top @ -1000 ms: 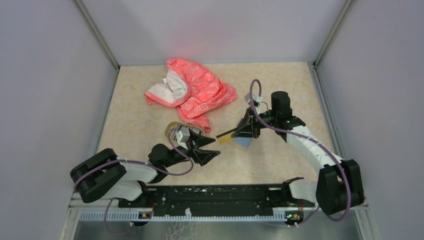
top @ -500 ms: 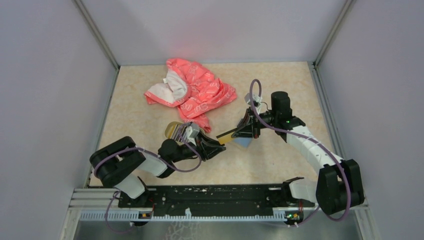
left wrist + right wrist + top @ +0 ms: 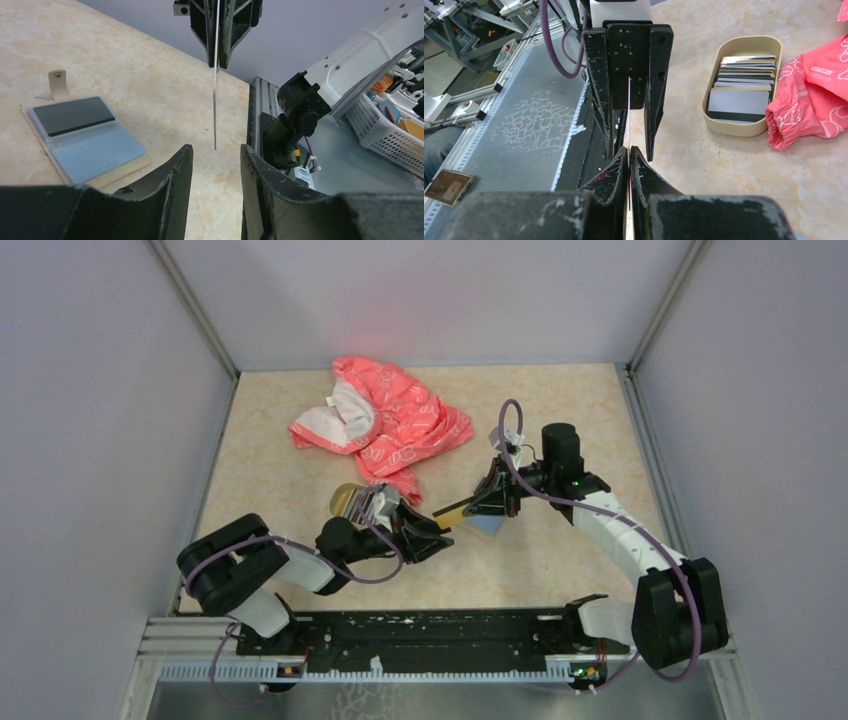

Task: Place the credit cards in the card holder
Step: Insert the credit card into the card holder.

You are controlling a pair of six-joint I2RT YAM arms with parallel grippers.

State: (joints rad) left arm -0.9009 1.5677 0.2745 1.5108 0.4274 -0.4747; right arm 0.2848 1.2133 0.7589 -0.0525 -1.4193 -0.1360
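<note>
Since my right gripper (image 3: 629, 150) is pinched fully together on a gold-tan credit card (image 3: 452, 512), that card juts out of it edge-on to both wrist cameras. It is held off the table (image 3: 150, 75) and reaches toward my other arm. My left gripper (image 3: 216, 150) faces it with the jaws about half apart, one finger on either side of the card's free end. A gap shows on both sides of the edge, so I have hold of nothing there. The card is so thin from this angle, though, that I cannot rule out a light touch.

Below my right gripper the card holder (image 3: 95, 150) lies opened flat on the table, blue-grey lining up and its snap tab sticking out at the far side. A dark card (image 3: 74, 116) sits in one pocket, and the pocket nearer me looks bare.

Further off, by my left arm, the oval dish (image 3: 711, 70) holds a stack of cards (image 3: 739, 80) laid overlapping. The pink patterned cloth (image 3: 819, 85) is bunched just beside it.

As I judge it, the job is in its early part. One card seems to be in the holder, one is in the air between my two grippers, and most are waiting in the dish. The step in hand looks like a pass or re-grip of the card. After that, it has to be slid into a pocket.
</note>
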